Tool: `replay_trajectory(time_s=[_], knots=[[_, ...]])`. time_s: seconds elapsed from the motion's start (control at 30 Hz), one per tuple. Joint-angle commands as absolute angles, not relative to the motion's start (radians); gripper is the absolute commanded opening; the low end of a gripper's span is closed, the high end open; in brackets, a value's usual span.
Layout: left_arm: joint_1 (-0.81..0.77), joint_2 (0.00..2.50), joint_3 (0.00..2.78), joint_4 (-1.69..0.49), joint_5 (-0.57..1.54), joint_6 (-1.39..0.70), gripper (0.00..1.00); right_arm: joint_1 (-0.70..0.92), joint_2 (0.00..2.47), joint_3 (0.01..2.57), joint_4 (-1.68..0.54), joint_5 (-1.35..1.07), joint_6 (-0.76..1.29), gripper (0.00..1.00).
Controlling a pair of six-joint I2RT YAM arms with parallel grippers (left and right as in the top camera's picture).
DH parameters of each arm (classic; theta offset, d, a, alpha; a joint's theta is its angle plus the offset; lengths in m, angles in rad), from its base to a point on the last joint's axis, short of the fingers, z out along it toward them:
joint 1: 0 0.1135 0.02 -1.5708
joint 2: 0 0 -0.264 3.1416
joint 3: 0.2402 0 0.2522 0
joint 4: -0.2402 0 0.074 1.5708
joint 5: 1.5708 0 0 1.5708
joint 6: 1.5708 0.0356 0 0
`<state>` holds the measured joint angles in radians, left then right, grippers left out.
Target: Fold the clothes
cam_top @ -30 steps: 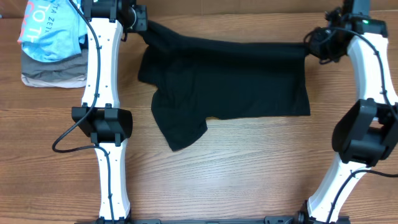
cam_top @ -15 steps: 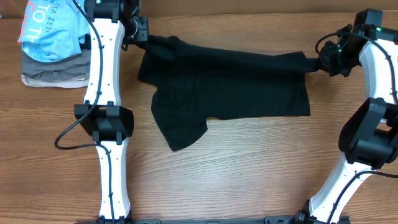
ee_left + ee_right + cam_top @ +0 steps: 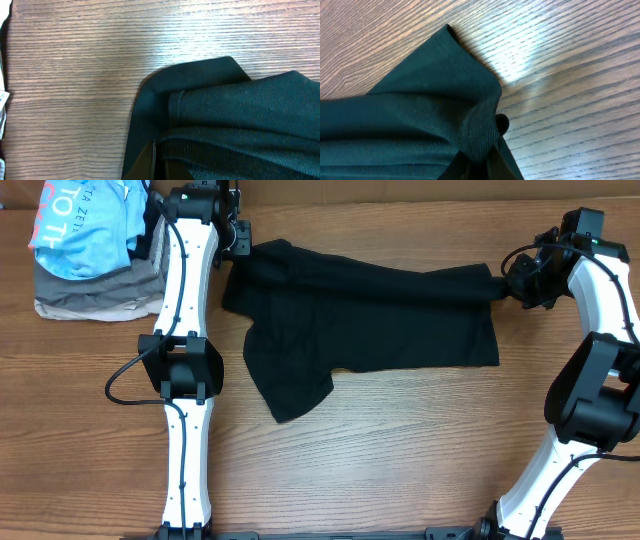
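Overhead: the left gripper point(image 3: 240, 242) is clamped on the black shirt point(image 3: 380, 315) at its far left corner, and the right gripper point(image 3: 508, 283) is just opening at its far right corner. The shirt lies stretched between them on the table point(image 3: 380, 450). A pile of folded clothes point(image 3: 85, 270) sits just outside the left gripper.
Left wrist: the jaws are closed on bunched cloth, with bare wood ahead.
Right wrist: the jaws are just opening on a gathered fold, and the hem corner lies just ahead.

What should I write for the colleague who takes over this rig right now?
Left gripper: shut on the black shirt, far left corner.
Right gripper: just opening at its far right corner.
Shirt lies spread on the table, far edge stretched between both grippers, one sleeve sticking out on the near side.
Done: both corners gripped. Left: letting go of the fold now being laid down, then any further folds, it seems.
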<state>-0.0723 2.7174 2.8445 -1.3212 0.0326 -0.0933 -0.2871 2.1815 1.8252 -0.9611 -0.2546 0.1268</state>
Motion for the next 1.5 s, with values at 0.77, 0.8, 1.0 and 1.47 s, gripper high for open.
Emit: replay_trajectory(time_s=[0.77,0.8,1.0,1.47], knots=[[-0.046,2.464,3.049,-1.538,0.019,-0.050,1.00,-0.315,1.967,2.067,-1.335,-0.331,0.103,0.60],[-0.046,2.421,3.058,-1.541,0.019,-0.049,1.00,-0.315,1.930,2.083,-1.356,-0.331,0.100,0.60],[-0.048,2.193,3.062,-1.592,0.019,-0.049,1.00,-0.315,1.700,2.095,-1.467,-0.291,0.100,0.68],[-0.084,1.951,2.943,-1.689,0.071,-0.095,1.00,-0.316,1.489,2.091,-1.694,-0.236,0.155,0.64]])
